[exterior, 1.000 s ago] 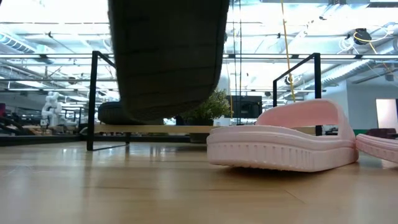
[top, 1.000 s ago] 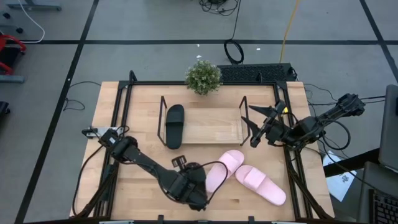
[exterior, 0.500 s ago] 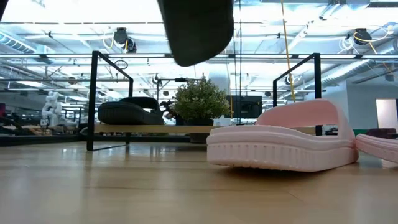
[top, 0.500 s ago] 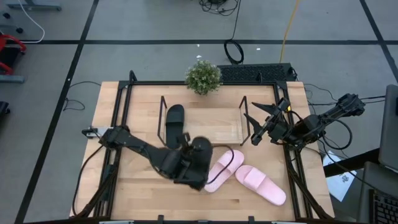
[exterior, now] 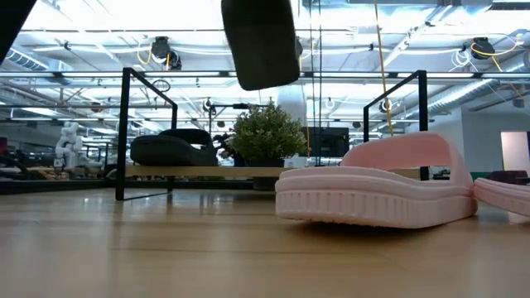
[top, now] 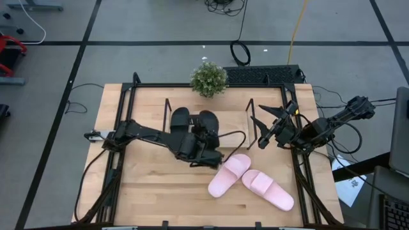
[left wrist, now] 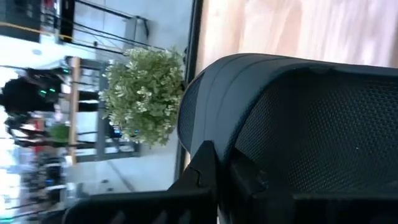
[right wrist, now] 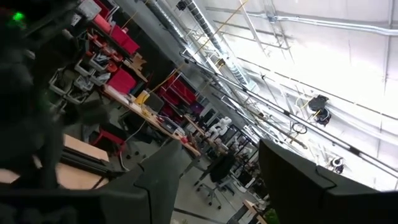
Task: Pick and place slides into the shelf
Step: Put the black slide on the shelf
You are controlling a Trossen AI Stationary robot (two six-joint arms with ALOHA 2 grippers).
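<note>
- Four slides are showing in the high view: two black and two pale pink.
- One black slide [top: 179,124] is lying inside the shelf [top: 230,131], at its left end, just above the middle of the frame; in the low view it is resting on the shelf's wooden base at centre left [exterior: 170,149].
- The second black slide [top: 208,122] is being carried by the left claw [top: 198,142], whose fingers are clamped together on it; it is hanging just beside the first black slide, over the shelf's left half.
- In the low view this carried slide [exterior: 261,41] is showing at the top centre, clear of the desk.
- In the left wrist view the same slide [left wrist: 298,118] is filling the lower right of the frame.
- Two pink slides are lying on the desk [top: 147,191] in the lower right of the high view, outside the shelf: one [top: 229,174] angled just below the left arm, the other [top: 271,190] beside it to the right, their near ends close together.
- The right claw [top: 261,132] is waiting at the shelf's right end, centre right of the frame, its fingers half open and holding nothing.
- One small potted plant [top: 209,78] is standing at the desk's upper edge, behind the shelf.
</note>
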